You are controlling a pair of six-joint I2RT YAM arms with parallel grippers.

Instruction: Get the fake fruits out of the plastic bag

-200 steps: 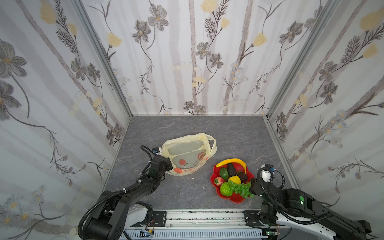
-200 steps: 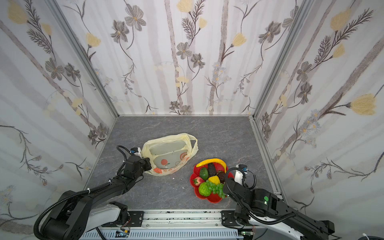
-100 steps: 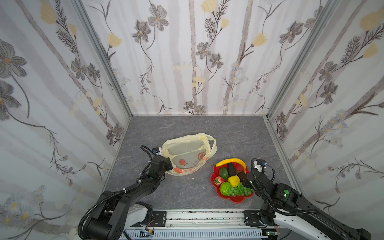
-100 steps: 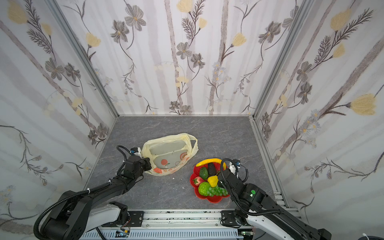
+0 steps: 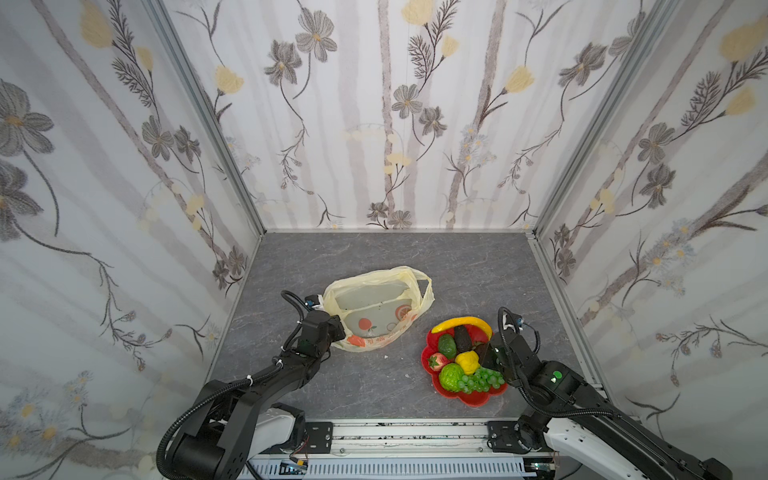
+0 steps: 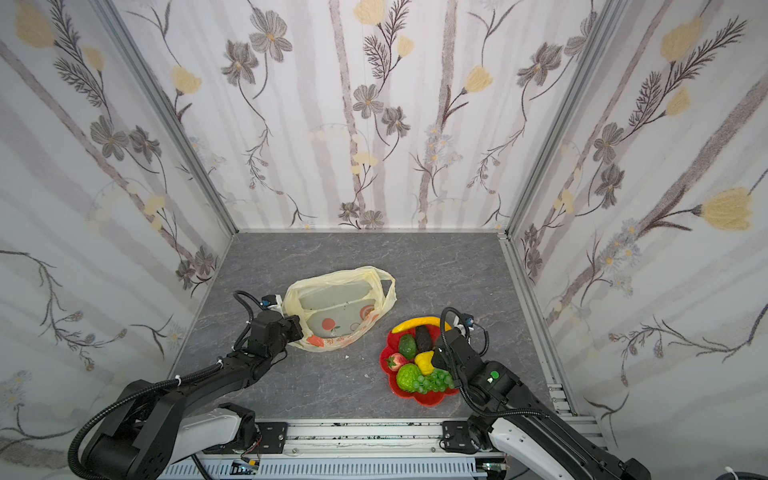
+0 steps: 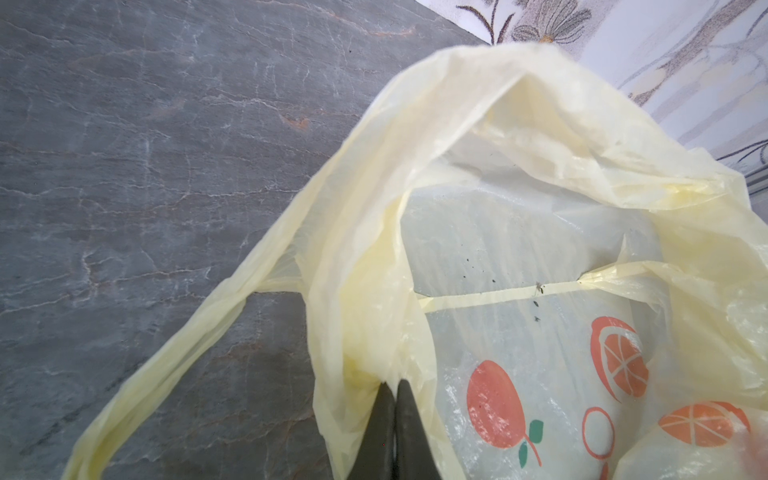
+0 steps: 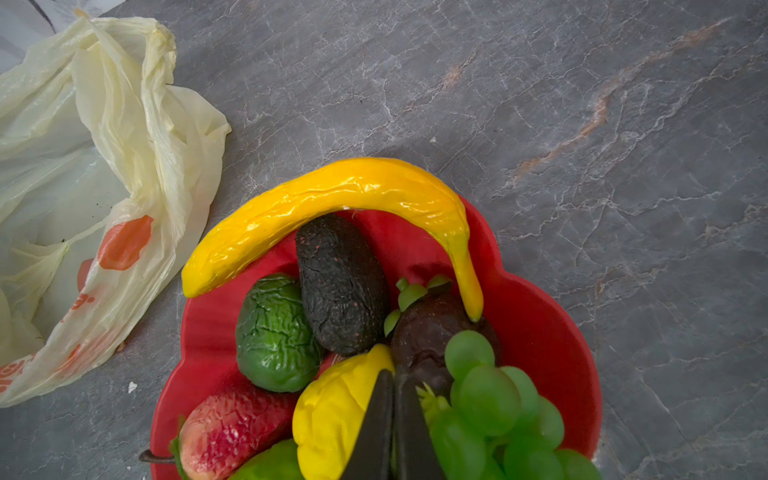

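black right gripper (image 8: 393, 376) has moved in over the fake fruits (image 5: 467, 362).

The glossy fruits (image 5: 467, 361), yellow, green, red and dark brown, lie heaped together in the red dish (image 5: 473, 402). The pale-yellow printed bag (image 5: 365, 316) lies slack, mouth open, left of the dish.

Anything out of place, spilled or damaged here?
Only minor things: the banana lies across the red dish's rim, one end overhanging the table. A white crumb sits on the table near the bag. Nothing looks spilled or damaged.
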